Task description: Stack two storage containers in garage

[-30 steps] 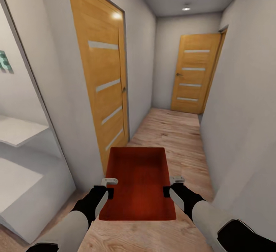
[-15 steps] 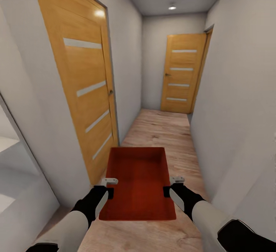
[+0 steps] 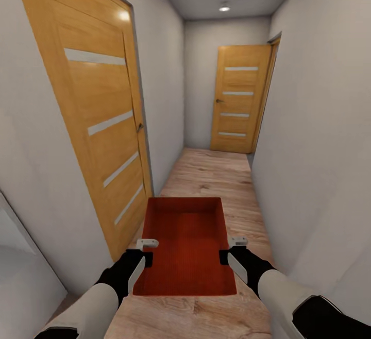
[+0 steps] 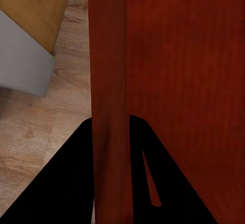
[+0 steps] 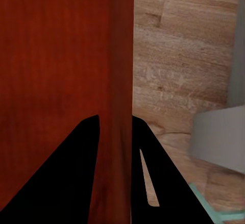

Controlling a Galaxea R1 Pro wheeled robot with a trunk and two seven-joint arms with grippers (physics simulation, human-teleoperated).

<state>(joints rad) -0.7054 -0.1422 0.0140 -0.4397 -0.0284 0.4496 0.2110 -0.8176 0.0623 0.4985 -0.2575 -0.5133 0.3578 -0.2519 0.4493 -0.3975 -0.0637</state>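
Note:
One orange-red storage container [image 3: 186, 246], open-topped and empty, is carried level in front of me above a light wood plank corridor floor. My left gripper [image 3: 146, 252] is shut on its left wall, and my right gripper [image 3: 229, 250] is shut on its right wall. In the left wrist view the black fingers [image 4: 76, 183] straddle the container wall [image 4: 109, 81]. Seen from the right wrist, the fingers [image 5: 76, 178] clamp the opposite wall [image 5: 116, 71] the same way. The garage and its concrete floor are out of view.
I am in a narrow white-walled corridor. A honey-wood door [image 3: 90, 117] with frosted strips stands shut close on the left. Another such door [image 3: 238, 99] stands open at the far end. The right wall [image 3: 319, 138] runs close alongside. A ceiling light [image 3: 224, 8] glows ahead.
The view has advanced down the corridor and swung slightly: the white shelving at the left has mostly slid out of frame and the left door is nearer. Both grippers and the container hold the same pose.

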